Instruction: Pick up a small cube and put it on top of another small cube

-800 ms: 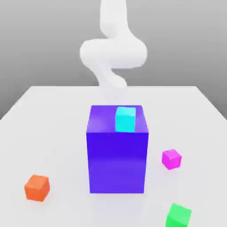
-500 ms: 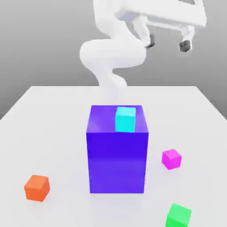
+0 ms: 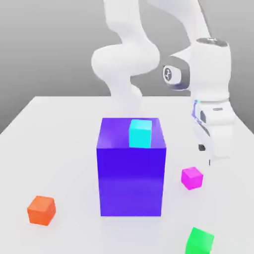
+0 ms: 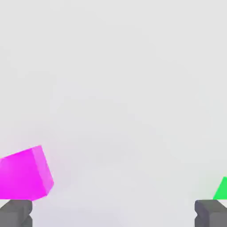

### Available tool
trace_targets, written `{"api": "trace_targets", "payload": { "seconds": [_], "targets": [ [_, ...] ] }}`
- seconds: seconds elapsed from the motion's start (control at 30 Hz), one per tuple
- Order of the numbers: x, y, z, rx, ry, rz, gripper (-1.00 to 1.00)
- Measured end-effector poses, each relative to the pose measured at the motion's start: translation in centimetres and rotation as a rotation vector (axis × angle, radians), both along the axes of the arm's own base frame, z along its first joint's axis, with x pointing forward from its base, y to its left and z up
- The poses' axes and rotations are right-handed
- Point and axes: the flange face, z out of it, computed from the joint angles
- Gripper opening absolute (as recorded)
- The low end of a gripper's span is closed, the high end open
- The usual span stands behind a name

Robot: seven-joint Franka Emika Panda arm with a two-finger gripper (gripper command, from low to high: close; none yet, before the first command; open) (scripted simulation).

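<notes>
Hand (image 4: pixel 113 213) wide open, nothing gripped, hanging above the table (image 3: pixel 59 149) nr the small magenta cube (image 3: pixel 191 177). That cube sits on table, exterior view's right of big purple-blue block (image 3: pixel 131 178), cyan cube (image 3: pixel 140 133) atop block.

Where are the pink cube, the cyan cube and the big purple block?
pink cube (image 3: pixel 192 177), exterior view, on its front face.
cyan cube (image 3: pixel 140 135), exterior view, on its front face.
purple block (image 3: pixel 131 181), exterior view, on its front face.

The tool (image 3: pixel 206 154) has swung down beside the small cube (image 3: pixel 191 177).
</notes>
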Motion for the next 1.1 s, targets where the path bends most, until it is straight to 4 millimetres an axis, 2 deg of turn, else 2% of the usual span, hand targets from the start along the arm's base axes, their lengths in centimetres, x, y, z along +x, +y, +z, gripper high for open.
{"api": "trace_targets", "payload": {
  "seconds": [0.03, 0.1, 0.33, 0.37, 0.57, 0.63, 0.87, 0.93, 1.1],
  "targets": [
    [-1.4, -0.1, -1.3, -0.019, 0.020, 0.066, 0.00],
    [-2.3, 0.0, -3.2, -0.031, 0.036, 0.119, 0.00],
    [-2.6, -0.1, -8.6, -0.035, 0.041, 0.132, 0.00],
    [-2.7, -0.1, -9.1, -0.036, 0.040, 0.132, -1.00],
    [-2.7, -0.2, -9.3, -0.037, 0.042, 0.132, -1.00],
    [-2.6, -0.1, -8.5, -0.036, 0.042, 0.132, -1.00],
    [-2.7, -0.1, -3.4, -0.036, 0.042, 0.132, -1.00],
    [-1.0, -0.2, -2.5, -0.035, 0.044, 0.058, -1.00],
    [5.8, -0.1, -1.1, -0.028, 0.051, -0.220, -1.00]
  ]
}}
